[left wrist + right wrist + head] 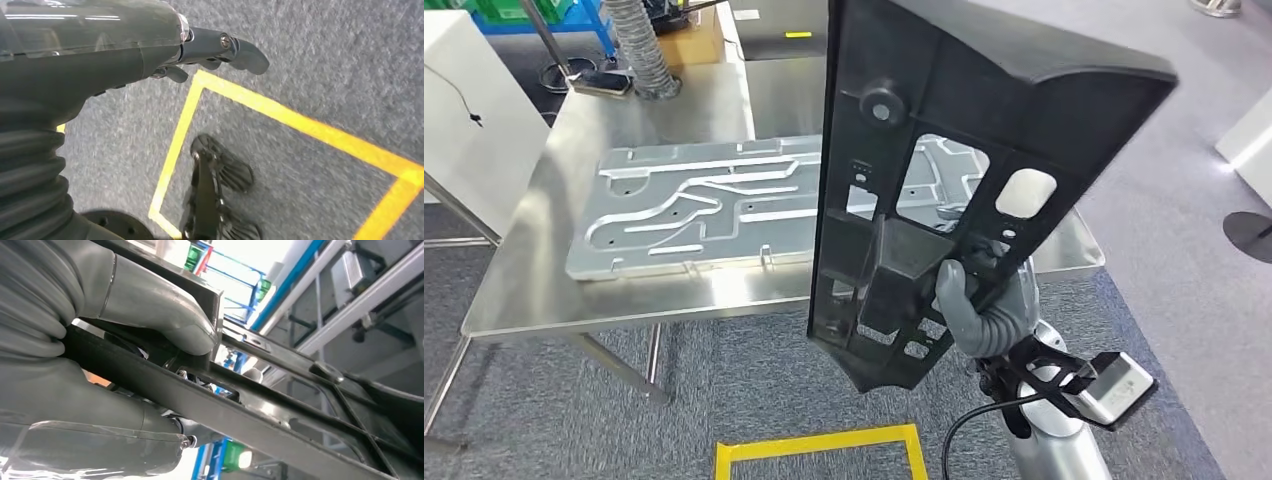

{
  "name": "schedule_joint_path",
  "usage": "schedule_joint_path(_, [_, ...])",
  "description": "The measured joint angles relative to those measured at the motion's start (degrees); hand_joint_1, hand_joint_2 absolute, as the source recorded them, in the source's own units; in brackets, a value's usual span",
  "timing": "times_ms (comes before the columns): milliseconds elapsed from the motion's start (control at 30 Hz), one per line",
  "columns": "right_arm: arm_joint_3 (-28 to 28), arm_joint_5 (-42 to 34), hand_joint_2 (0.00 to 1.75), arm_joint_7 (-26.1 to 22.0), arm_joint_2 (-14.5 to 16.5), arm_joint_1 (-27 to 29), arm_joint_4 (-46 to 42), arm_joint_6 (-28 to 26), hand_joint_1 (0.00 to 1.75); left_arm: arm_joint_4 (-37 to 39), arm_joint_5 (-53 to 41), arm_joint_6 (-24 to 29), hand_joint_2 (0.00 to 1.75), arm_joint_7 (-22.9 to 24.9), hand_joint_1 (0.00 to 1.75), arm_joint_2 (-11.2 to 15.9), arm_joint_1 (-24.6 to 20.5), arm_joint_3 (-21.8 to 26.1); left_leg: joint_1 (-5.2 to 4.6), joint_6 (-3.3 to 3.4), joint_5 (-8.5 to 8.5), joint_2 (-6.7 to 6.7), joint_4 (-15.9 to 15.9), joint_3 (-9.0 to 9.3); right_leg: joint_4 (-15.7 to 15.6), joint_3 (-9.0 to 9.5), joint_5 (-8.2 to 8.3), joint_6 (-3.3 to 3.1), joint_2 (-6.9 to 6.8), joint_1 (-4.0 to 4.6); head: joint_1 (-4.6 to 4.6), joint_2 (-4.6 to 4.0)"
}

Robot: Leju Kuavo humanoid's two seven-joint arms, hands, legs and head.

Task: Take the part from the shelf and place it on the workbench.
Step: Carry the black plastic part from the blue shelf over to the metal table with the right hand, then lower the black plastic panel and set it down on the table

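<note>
Right hand (984, 305) wrapped tight around the low edge of the big black part (944, 180), thumb (160, 315) pressing on its rim. Part held up high, tilted, above the near edge of the shiny tabletop (534, 290). Behind it, a flat silver plate (684, 205) lying there. Left hand (220, 47) hanging over grey carpet with yellow tape (320, 131), fingers loose, holding nothing.
</note>
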Motion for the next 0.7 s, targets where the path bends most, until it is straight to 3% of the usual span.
schedule_joint_path(33, [0.00,0.01,1.75,-0.16,0.03,-0.09,-0.05,0.00,1.75,0.00,-0.01,-0.01,1.75,-0.01,0.00,-0.02,-0.21,-0.01,0.01,-0.29,0.94,0.47,2.46,-0.99,-0.39,0.86,-0.49,-0.40,-0.03,-0.10,-0.01,0.00])
schedule_joint_path(100, [-0.01,0.10,1.75,-0.48,0.07,-0.12,-0.14,-0.03,1.75,0.00,-0.01,-0.03,1.75,0.00,0.00,-0.09,-0.50,-0.03,0.19,-0.81,1.44,1.53,8.97,-5.16,-0.93,2.59,-1.59,-0.98,-0.17,-0.23,-0.01,0.01])
schedule_joint_path(133, [-0.01,0.20,1.75,-0.62,0.07,-0.08,-0.17,-0.06,1.75,0.00,-0.01,-0.03,1.75,0.01,0.00,-0.15,-0.49,-0.04,0.29,-1.08,0.31,1.91,12.05,-7.62,-1.04,3.42,-2.30,-1.14,-0.23,-0.26,-0.01,0.01])
schedule_joint_path(200, [-0.01,0.37,1.75,-0.80,0.07,0.03,-0.32,-0.31,1.75,0.00,0.01,0.00,1.75,0.03,0.00,-0.17,-0.29,-0.02,0.60,-1.54,-4.15,2.17,15.10,-11.73,-1.09,5.22,-3.91,-1.08,-0.17,-0.36,-0.01,0.00])
schedule_joint_path(233, [-0.03,0.40,1.75,-0.84,0.07,0.09,-0.46,-0.53,1.75,0.00,0.01,0.01,1.75,0.02,0.00,-0.16,-0.18,-0.01,0.73,-1.74,-5.84,2.28,14.67,-12.97,-1.09,6.32,-4.81,-0.95,-0.12,-0.45,-0.01,0.00])
schedule_joint_path(267, [-0.07,0.43,1.75,-0.88,0.07,0.12,-0.64,-0.80,1.75,0.00,0.02,0.01,1.75,0.01,0.00,-0.15,-0.11,0.00,0.82,-1.84,-6.14,2.41,12.93,-13.61,-1.09,7.51,-5.76,-0.76,-0.09,-0.58,0.00,0.00])
schedule_joint_path(300, [-0.14,0.52,1.75,-0.90,0.07,0.12,-0.85,-1.06,1.75,0.00,0.06,0.01,1.75,-0.02,0.00,-0.14,-0.03,0.01,0.90,-1.91,-4.41,2.56,10.12,-13.76,-1.10,8.73,-6.73,-0.54,-0.13,-0.70,0.00,0.00])
schedule_joint_path(400, [-0.54,1.03,1.75,-0.89,0.05,-0.07,-1.33,-1.61,1.75,0.00,0.26,0.01,1.75,-0.11,0.00,-0.17,0.30,0.03,0.94,-1.40,7.24,3.19,1.59,-13.60,-1.10,11.53,-9.54,0.41,-0.14,-0.64,0.01,0.01])
schedule_joint_path(433, [-0.74,1.15,1.75,-0.83,0.03,-0.25,-1.45,-1.75,1.75,0.00,0.31,0.01,1.75,-0.14,0.00,-0.17,0.33,0.05,0.87,-0.91,9.25,3.26,0.42,-13.48,-1.09,12.17,-10.07,0.86,-0.11,-0.55,0.01,0.01])
schedule_joint_path(467, [-0.95,1.17,1.75,-0.79,0.02,-0.48,-1.59,-1.87,1.75,0.01,0.35,0.00,1.75,-0.19,0.00,-0.20,0.26,0.07,0.76,-0.34,9.26,3.24,0.17,-13.16,-0.85,12.53,-10.08,1.33,-0.07,-0.52,0.00,0.01])
schedule_joint_path(533, [-1.40,1.11,1.75,-0.72,-0.01,-0.99,-1.97,-2.00,1.75,0.01,0.36,-0.04,1.75,-0.27,0.00,-0.24,0.03,0.09,0.86,0.67,8.64,2.98,-0.46,-11.80,1.69,11.70,-8.79,2.09,-0.20,-0.66,0.00,0.00])
schedule_joint_path(600, [-1.70,1.06,1.75,-0.75,-0.03,-1.32,-2.17,-2.02,1.75,0.01,0.36,-0.07,1.75,-0.32,0.00,-0.26,-0.07,0.09,0.92,1.33,7.91,2.81,-1.05,-10.23,7.96,7.79,-8.08,2.38,-0.30,-0.74,0.01,0.00])
schedule_joint_path(633, [-1.80,1.05,1.75,-0.76,-0.04,-1.37,-2.19,-2.02,1.75,0.01,0.36,-0.05,1.75,-0.33,0.00,-0.25,-0.06,0.09,0.84,1.56,7.32,2.76,-1.19,-9.50,11.39,5.14,-9.07,2.41,-0.34,-0.72,0.01,0.00])
schedule_joint_path(700, [-1.99,1.05,1.75,-0.76,-0.09,-1.36,-2.19,-2.02,1.75,0.00,0.37,-0.03,1.75,-0.34,0.00,-0.24,-0.04,0.09,0.63,1.81,5.94,2.56,-1.30,-7.97,15.52,0.47,-13.41,2.51,-0.35,-0.68,0.02,-0.01])
